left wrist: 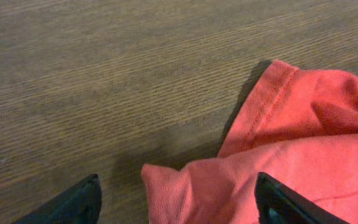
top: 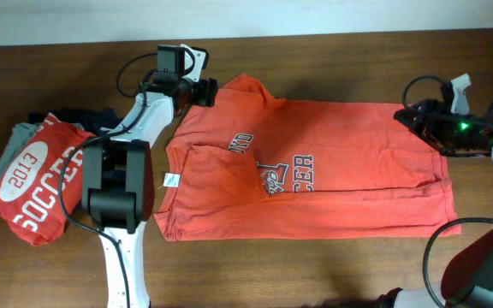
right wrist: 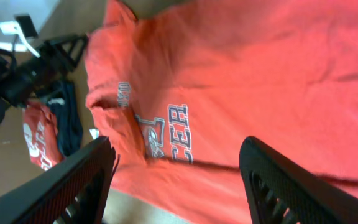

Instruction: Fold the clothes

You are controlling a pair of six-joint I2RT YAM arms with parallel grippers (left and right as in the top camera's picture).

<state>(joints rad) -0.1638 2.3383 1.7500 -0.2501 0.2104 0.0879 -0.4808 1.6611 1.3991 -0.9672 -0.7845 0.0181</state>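
The orange-red T-shirt [top: 315, 167] lies spread across the table, partly folded, with its navy chest print [top: 285, 171] showing and a white tag [top: 170, 180] at its left edge. My left gripper [top: 204, 90] is open at the shirt's far-left corner; in the left wrist view its fingers [left wrist: 176, 202] straddle a bunched fold of the shirt [left wrist: 229, 183] by the sleeve hem. My right gripper [top: 409, 115] is open above the shirt's far-right corner; in the right wrist view its fingers [right wrist: 176, 180] frame the shirt [right wrist: 241, 81] below, holding nothing.
A folded red shirt printed "2013 SOCCER" [top: 41, 184] lies at the left on grey and dark navy garments [top: 11, 141]. The wooden table [top: 332, 274] shows in front of the shirt. The left arm reaches in between the pile and the shirt.
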